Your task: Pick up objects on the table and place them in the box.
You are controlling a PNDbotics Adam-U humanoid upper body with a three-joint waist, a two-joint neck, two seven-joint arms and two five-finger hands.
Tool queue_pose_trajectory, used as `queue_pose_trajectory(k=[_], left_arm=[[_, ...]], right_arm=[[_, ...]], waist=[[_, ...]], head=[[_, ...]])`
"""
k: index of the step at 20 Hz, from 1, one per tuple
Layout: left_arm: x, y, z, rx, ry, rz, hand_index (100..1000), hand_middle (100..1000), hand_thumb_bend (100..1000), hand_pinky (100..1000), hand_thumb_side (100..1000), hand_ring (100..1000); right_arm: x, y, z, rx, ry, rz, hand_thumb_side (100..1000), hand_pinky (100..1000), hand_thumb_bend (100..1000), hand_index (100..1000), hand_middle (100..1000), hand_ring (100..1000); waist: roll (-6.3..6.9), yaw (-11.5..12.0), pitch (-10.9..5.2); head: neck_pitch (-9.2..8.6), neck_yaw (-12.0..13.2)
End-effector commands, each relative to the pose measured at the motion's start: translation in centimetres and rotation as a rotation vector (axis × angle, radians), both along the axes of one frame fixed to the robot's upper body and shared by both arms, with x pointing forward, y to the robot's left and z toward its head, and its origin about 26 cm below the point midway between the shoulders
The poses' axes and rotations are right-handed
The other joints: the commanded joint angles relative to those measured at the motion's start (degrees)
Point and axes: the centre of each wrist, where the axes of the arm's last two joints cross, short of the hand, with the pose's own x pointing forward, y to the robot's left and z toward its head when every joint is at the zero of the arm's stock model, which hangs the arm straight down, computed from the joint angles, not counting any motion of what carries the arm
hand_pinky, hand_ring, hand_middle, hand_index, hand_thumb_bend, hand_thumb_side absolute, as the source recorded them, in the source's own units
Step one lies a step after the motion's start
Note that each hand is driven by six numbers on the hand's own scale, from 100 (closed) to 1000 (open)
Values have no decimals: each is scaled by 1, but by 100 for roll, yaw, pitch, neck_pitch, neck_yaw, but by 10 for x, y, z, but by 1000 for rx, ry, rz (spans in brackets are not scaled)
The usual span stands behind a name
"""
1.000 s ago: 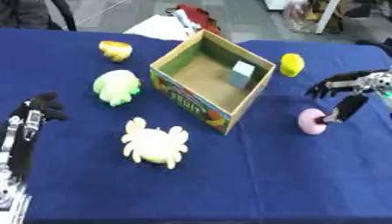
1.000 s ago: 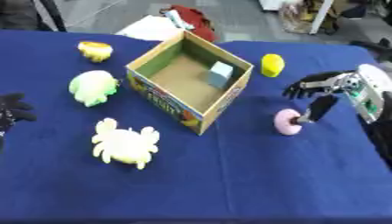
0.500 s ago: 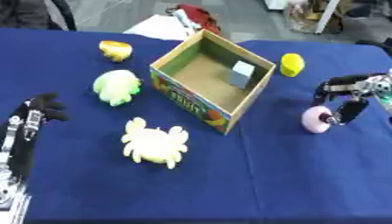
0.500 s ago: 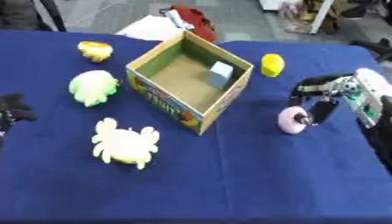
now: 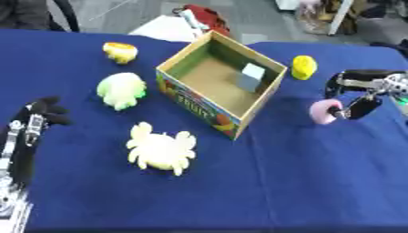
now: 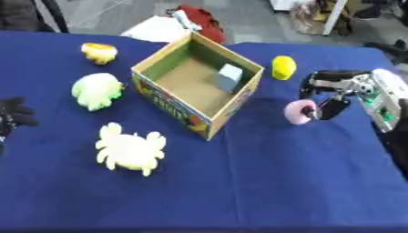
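Note:
An open cardboard box stands mid-table with a pale blue cube inside. To the right of it, my right hand is curled round a pink ball, pinching it between thumb and fingers just above the blue cloth. A yellow crab toy lies in front of the box on its left. A green and white toy and a yellow-orange toy lie farther left. A small yellow object sits beyond the box's right corner. My left hand rests open at the lower left, fingers pointing right.
A blue cloth covers the table. Behind its far edge lie a red thing and a white sheet. Chair or table legs stand at the far right.
My right hand has closed on the pink ball and carried it a little up and toward the box. The left hand and the other toys have not moved.

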Motion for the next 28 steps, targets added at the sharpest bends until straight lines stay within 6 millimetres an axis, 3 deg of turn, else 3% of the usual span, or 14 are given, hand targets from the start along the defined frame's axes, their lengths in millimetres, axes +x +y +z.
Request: queue_pose_trajectory(k=[1,4,9,13,15,17,18,21,22,24,28], left_arm=[[1,2,7,10,-26,6,790,586,100,763,878,559],[1,2,7,10,-24,2,790,586,100,764,879,558],[1,0,7,12,-23,-7,790,587,100,764,878,558],[3,-2,10,16,-30,-20,790,586,100,764,878,557],[5,-4,12,18,-37,-29,790,586,100,764,878,557],[6,-5,15,19,-45,-38,790,586,100,764,878,557],[7,-6,16,20,-48,-42,790,585,100,764,879,556],[9,-7,18,22,-54,-49,790,585,100,764,880,556],[9,-7,19,23,-55,-50,790,585,100,765,881,556],[9,-7,19,26,-56,-50,790,585,100,765,883,555],[9,-4,19,31,-55,-42,790,585,100,765,885,555]], right_arm=[[3,-2,43,35,-113,3,100,759,100,406,652,744],[11,15,73,98,-203,38,100,751,100,410,647,730],[31,56,101,168,-263,86,100,748,100,419,645,723],[51,82,97,178,-256,68,100,749,100,454,657,727],[59,92,89,184,-249,48,100,747,100,546,673,730],[65,100,79,190,-243,22,100,745,100,579,677,731],[68,104,74,193,-238,12,100,746,100,668,696,738],[72,114,63,190,-233,-3,263,754,100,803,727,753],[73,117,61,183,-236,-1,425,760,100,888,741,761],[74,123,57,163,-246,16,548,775,197,957,766,780],[71,131,60,103,-269,85,583,802,247,993,831,823]], waist=[[-49,-11,-79],[-51,-11,-90],[-61,46,-86],[-90,226,-56],[-105,358,-20],[-122,498,25],[-130,561,49],[-153,692,105],[-160,721,122],[-170,751,152],[-176,730,200]], head=[[28,4],[28,-7],[8,-97],[-56,-256],[-98,-341],[-156,-429],[-194,-463],[-275,-544],[-290,-567],[-312,-606],[-321,-644]])
